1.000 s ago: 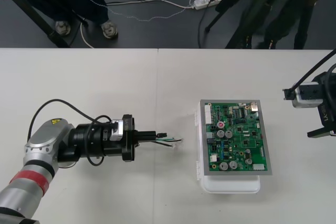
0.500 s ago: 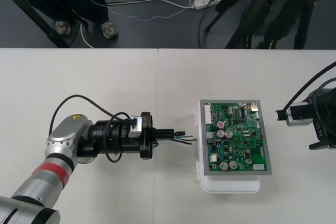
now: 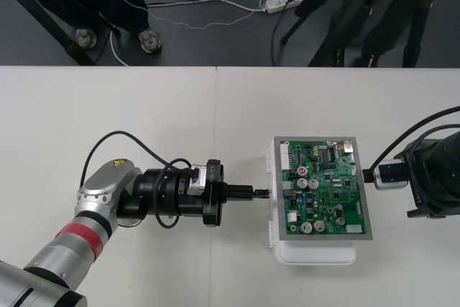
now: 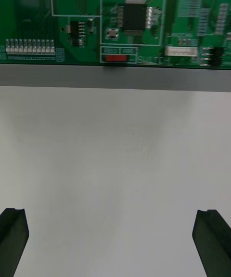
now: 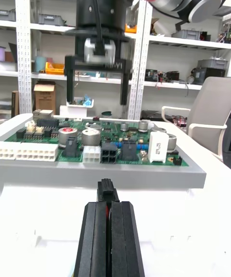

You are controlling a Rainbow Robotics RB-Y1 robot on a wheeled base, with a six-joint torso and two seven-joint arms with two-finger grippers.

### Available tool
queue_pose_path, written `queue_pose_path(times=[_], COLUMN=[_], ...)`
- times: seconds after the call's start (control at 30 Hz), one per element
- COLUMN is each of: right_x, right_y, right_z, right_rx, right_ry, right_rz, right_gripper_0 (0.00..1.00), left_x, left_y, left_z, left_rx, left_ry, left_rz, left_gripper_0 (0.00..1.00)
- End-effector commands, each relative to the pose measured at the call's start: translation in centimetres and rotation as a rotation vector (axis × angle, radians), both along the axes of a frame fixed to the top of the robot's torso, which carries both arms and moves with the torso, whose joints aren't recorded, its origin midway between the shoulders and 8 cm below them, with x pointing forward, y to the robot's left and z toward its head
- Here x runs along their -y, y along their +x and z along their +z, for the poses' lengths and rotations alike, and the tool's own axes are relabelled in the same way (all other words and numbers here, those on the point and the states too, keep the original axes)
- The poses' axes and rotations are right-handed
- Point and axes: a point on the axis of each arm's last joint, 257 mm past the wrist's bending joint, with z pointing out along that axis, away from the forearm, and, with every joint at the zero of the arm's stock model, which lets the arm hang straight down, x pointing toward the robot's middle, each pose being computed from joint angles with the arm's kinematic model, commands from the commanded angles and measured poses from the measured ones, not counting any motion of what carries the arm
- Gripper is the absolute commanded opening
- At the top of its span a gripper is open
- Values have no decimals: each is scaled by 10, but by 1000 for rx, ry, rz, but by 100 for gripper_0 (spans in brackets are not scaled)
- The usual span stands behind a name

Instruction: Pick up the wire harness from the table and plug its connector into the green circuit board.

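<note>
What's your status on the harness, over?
Left hand shut on harness plug, just short of green board, not plugged in. Right hand open at board's far side. Nothing between plug and board.

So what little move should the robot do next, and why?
Probably nudge the left gripper toward the green circuit board: shut on the black plug, it sits just short of the board's edge, not yet plugged in. The right gripper stands open opposite.
</note>
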Motion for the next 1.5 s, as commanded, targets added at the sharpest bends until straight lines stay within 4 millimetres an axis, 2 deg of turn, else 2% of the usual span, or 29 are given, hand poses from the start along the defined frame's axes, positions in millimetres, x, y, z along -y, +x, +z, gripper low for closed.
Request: queue_pose_path(times=[0.03, 0.37, 0.73, 1.5], right_x=[-10, -19, -38, -53], right_y=[-15, -11, 1, 10], right_z=[-16, -24, -24, -24], right_rx=[-35, -13, 20, 50], right_ry=[-30, -28, 38, 54], right_rz=[69, 80, 6, -25], right_gripper_0=[100, 100, 100, 100], left_x=[21, 27, 31, 36], left_y=[-14, -15, -18, -26], left_z=[33, 45, 45, 41], left_rx=[139, 130, 118, 102], left_ry=[-76, -119, -120, -111], left_rz=[-83, -82, -93, -119], left_gripper_0=[0, 0, 0, 0])
